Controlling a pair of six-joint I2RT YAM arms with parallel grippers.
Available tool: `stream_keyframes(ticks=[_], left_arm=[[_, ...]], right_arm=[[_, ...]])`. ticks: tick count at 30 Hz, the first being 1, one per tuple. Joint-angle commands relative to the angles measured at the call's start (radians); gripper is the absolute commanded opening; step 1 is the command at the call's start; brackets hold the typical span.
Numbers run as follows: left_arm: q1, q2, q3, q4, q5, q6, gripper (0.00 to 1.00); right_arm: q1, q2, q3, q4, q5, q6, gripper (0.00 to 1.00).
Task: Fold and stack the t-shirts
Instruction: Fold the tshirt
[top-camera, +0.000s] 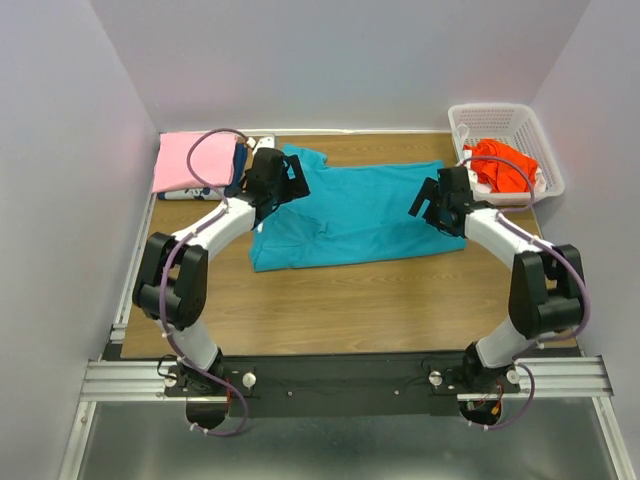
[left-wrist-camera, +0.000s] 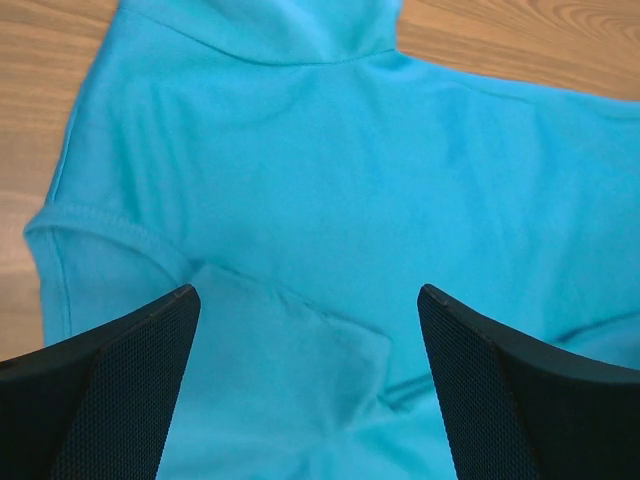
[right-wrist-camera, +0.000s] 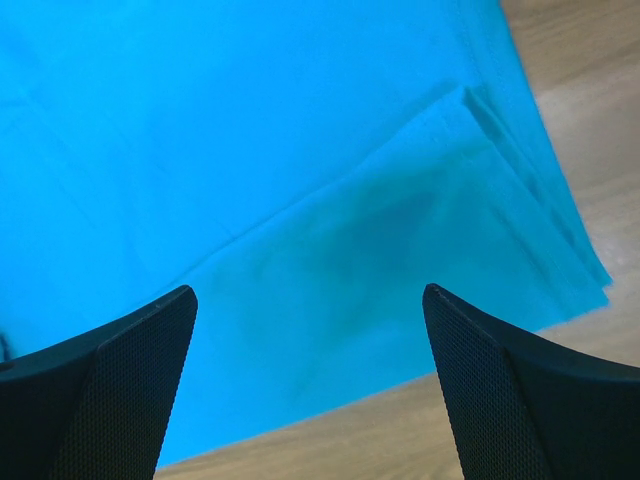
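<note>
Bright, even overhead light. Top view is sharp, with soft, short shadows on the counter (top-camera: 350, 300), no glare, and slight wide-angle bend at the edges. In the wrist views the teal t-shirt (left-wrist-camera: 330, 170) is crisp and its stitching readable. A dim shadow patch lies on the cloth in the right wrist view.

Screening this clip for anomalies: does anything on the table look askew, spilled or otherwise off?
Nothing is spilled or damaged. The teal t-shirt lies crooked on the table, with a flap of cloth folded over itself below the left end effector. The orange-red t-shirt sits bunched and unfolded in the basket.
</note>
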Motion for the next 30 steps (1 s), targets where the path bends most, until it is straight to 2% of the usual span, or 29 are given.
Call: stream_keyframes(ticks=[1, 8, 12, 15, 23, 30], left_arm=[[-0.058, -0.091, -0.103, 0.022, -0.038, -0.045, 0.98], [-0.100, -0.176, -0.280, 0.087, 0.008, -0.080, 0.98], [-0.106, -0.176, -0.308, 0.108, -0.001, -0.088, 0.98], [-0.108, -0.162, -0.296, 0.110, -0.001, -0.083, 0.98], [-0.129, -0.049, -0.210, 0.128, 0.028, -0.059, 0.98], [-0.128, 0.053, -0.141, 0.108, 0.064, -0.039, 0.98]], right_arm=[[0.002, 0.111, 0.080, 0.021, -0.011, -0.018, 1.00], [0.004, 0.308, 0.231, 0.058, 0.047, -0.041, 1.00], [0.004, 0.381, 0.284, 0.060, 0.044, -0.060, 1.00], [0.004, 0.369, 0.272, 0.060, 0.036, -0.072, 1.00], [0.004, 0.197, 0.119, 0.060, -0.041, -0.100, 1.00], [0.007, 0.246, 0.079, 0.064, -0.088, -0.121, 1.00]])
